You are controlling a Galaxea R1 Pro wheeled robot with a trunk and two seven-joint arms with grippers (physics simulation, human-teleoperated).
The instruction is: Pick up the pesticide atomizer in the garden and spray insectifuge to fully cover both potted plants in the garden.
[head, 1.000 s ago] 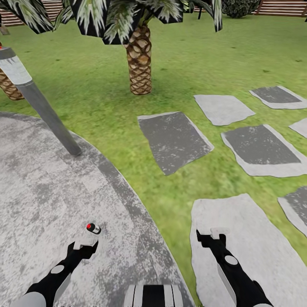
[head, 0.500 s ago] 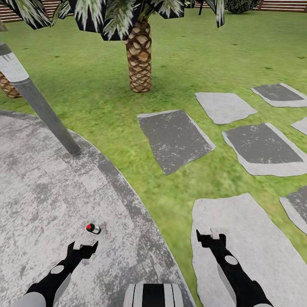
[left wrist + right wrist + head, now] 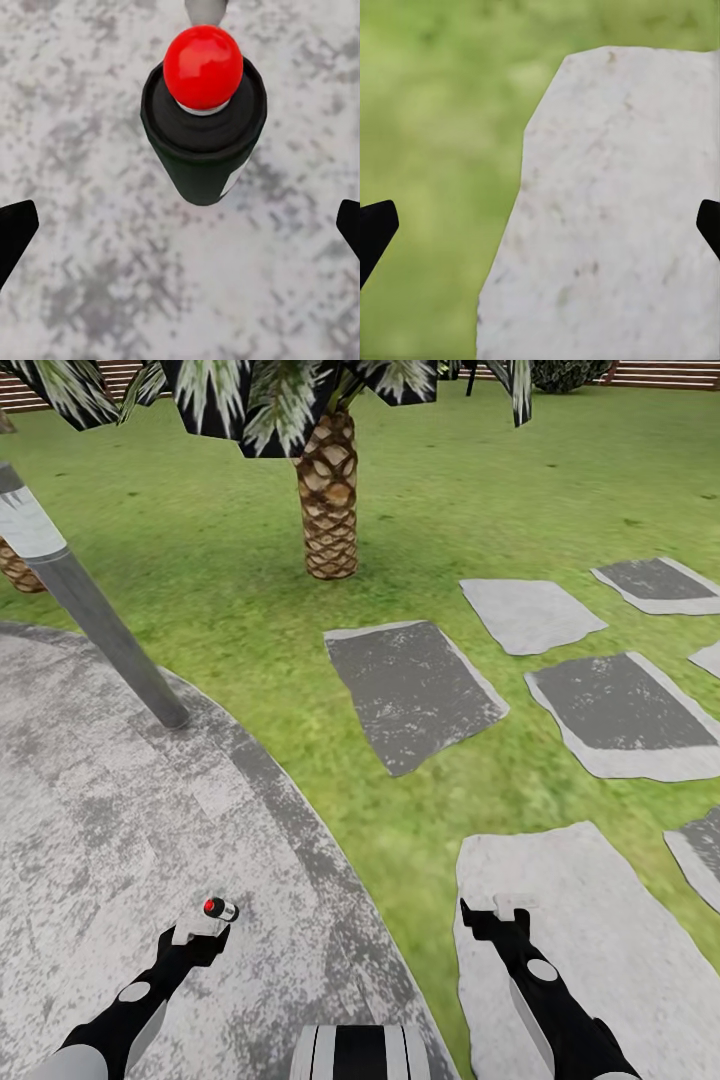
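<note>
- Head view: a small dark bottle with a red cap (image 3: 219, 908) is seen upright on the round grey patio (image 3: 90, 830), just ahead of the left gripper (image 3: 197, 930). The right gripper (image 3: 510, 909) is held over a pale stepping stone (image 3: 600, 920). A palm trunk (image 3: 329, 495), a grey pole (image 3: 95, 620) and lawn (image 3: 230, 570) are seen beyond.
- Left wrist view: the bottle (image 3: 203, 120) is seen between the widely parted fingertips (image 3: 15, 232), untouched.
- Right wrist view: the fingertips (image 3: 375, 232) are spread apart, empty, above stone (image 3: 615, 225) and grass (image 3: 435, 150).
</note>
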